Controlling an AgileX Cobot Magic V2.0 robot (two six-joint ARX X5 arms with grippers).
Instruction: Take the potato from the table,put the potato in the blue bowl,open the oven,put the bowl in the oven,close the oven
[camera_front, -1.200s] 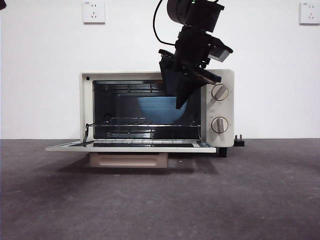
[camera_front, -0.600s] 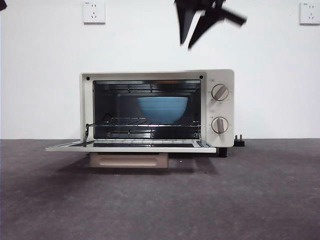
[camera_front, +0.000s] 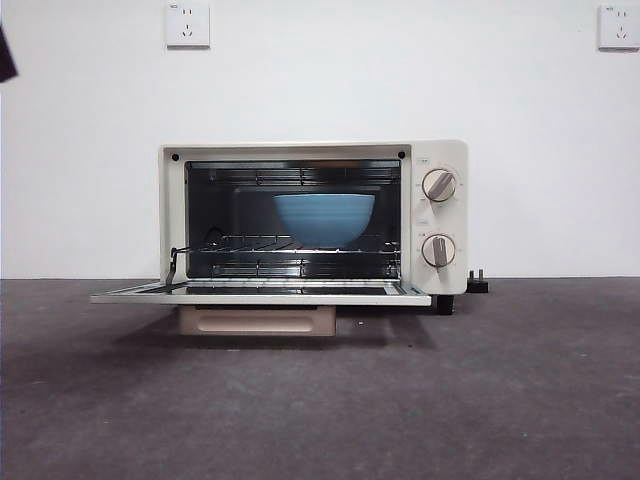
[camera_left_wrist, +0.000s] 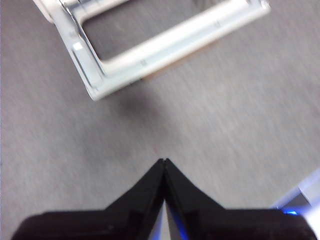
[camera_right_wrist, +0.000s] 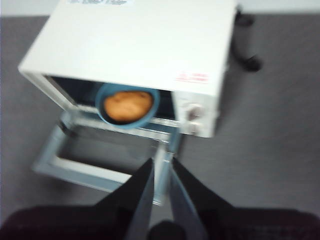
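The left gripper (camera_left_wrist: 164, 162) has its two jaws pressed together to a single point, holding nothing; it hangs above the table (camera_left_wrist: 225, 130), near a corner of the lowered oven door (camera_left_wrist: 165, 45). The right gripper (camera_right_wrist: 160, 167) has its jaws slightly apart, with a narrow gap between them and nothing inside; it is above and in front of the oven (camera_right_wrist: 135, 45), looking down on its cream top.

In the right wrist view the potato (camera_right_wrist: 127, 106) lies inside the blue bowl (camera_right_wrist: 102, 112), and the bowl stands just inside the oven mouth. In the front view the blue bowl (camera_front: 324, 218) rests on the wire rack (camera_front: 290, 245) in the right half of the cavity, apart from both grippers; the potato is hidden by the bowl wall there. The oven (camera_front: 440, 215) stands on the table (camera_front: 320, 400) with its door (camera_front: 260, 295) folded down flat and open; two round knobs (camera_front: 439, 218) are on its right panel. A black tip (camera_front: 5, 55) shows at the upper left edge; which arm it is, I cannot tell.
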